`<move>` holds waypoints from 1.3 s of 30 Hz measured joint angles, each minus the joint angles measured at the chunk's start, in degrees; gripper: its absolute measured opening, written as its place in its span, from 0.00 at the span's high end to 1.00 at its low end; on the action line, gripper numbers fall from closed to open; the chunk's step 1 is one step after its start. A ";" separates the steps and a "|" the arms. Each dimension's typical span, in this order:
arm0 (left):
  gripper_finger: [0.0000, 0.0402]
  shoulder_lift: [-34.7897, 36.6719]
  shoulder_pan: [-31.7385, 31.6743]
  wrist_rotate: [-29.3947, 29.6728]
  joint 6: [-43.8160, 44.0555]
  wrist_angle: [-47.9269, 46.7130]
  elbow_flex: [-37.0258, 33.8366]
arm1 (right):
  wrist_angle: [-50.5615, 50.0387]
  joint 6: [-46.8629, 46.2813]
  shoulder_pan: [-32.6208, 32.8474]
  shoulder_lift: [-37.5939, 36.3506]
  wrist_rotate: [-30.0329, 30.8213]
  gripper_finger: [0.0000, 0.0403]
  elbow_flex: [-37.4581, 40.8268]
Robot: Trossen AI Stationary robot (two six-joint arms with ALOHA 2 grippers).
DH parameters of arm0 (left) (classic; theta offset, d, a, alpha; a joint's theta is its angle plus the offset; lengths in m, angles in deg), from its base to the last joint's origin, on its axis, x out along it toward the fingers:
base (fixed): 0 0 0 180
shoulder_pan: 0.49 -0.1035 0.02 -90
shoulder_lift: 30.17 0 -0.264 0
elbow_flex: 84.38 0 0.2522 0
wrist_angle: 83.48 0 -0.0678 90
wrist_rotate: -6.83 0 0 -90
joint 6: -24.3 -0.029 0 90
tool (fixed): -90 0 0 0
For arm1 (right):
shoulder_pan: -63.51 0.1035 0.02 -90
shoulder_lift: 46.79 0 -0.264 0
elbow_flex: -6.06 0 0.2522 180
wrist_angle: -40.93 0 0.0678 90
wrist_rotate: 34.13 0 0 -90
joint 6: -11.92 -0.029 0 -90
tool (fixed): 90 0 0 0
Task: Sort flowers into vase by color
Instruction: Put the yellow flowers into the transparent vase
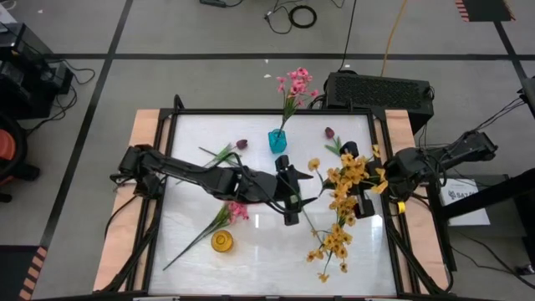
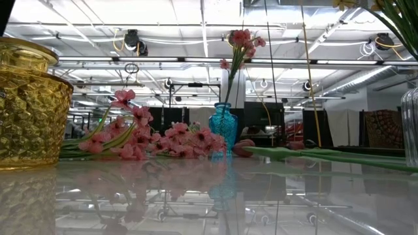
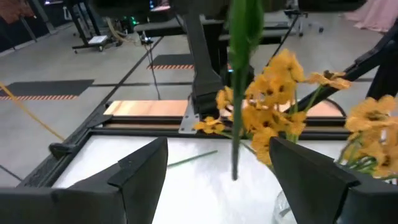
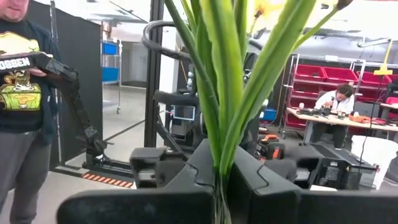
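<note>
My right gripper [image 1: 358,180] [image 4: 221,168] is at the table's right, shut on the green stems of a yellow flower spray [image 1: 344,177]. My left gripper [image 1: 294,191] [image 3: 217,149] is open at mid-table, facing that spray from the left, its fingers apart from it. More yellow blossoms [image 1: 333,242] lie nearer the front edge. A pink flower [image 1: 294,84] stands with its stem in the blue vase [image 1: 277,140] at the back. Another pink flower [image 1: 234,211] lies beside the yellow vase [image 1: 221,242]. Two dark tulip buds [image 1: 242,144] [image 1: 329,132] lie on the table either side of the blue vase. My right gripper pinches the spray's bundled green stems and leaves [image 4: 219,163] between its two shut fingers. The fingers come about level from the table's right and lie across the stems. The leaves rise upright above the fingers. One stem end [image 3: 235,168] hangs free above the table.
A clear glass vessel [image 2: 411,124] stands at the right edge of the low view. A black box [image 1: 376,88] sits behind the table's far edge. A person in a dark T-shirt [image 4: 18,93] stands beyond the table, and another [image 4: 333,99] sits at a bench.
</note>
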 joint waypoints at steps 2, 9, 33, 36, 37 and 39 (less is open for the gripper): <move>0.28 -0.73 0.10 -0.11 0.36 1.97 -0.01 | 1.95 0.43 -0.02 0.33 0.00 0.99 0.00; 0.29 -3.70 -0.23 -0.25 1.46 7.76 0.00 | 8.09 3.10 -0.02 1.81 -0.02 0.99 0.00; 0.95 -3.65 -0.58 -0.18 -1.88 2.75 -0.02 | 5.66 3.52 -0.02 1.63 -0.04 0.93 -0.04; 0.95 -3.16 -0.57 0.73 -1.89 -1.45 -0.02 | 1.49 1.92 -0.02 0.94 0.06 0.83 -0.04; 0.95 -2.95 -0.67 0.82 -1.85 -2.73 -0.02 | 0.08 1.37 -0.03 0.46 0.09 0.79 -0.04; 0.95 -2.48 -0.71 0.89 -1.64 -5.61 -0.02 | -3.31 -0.13 -0.04 -0.60 0.12 0.71 -0.04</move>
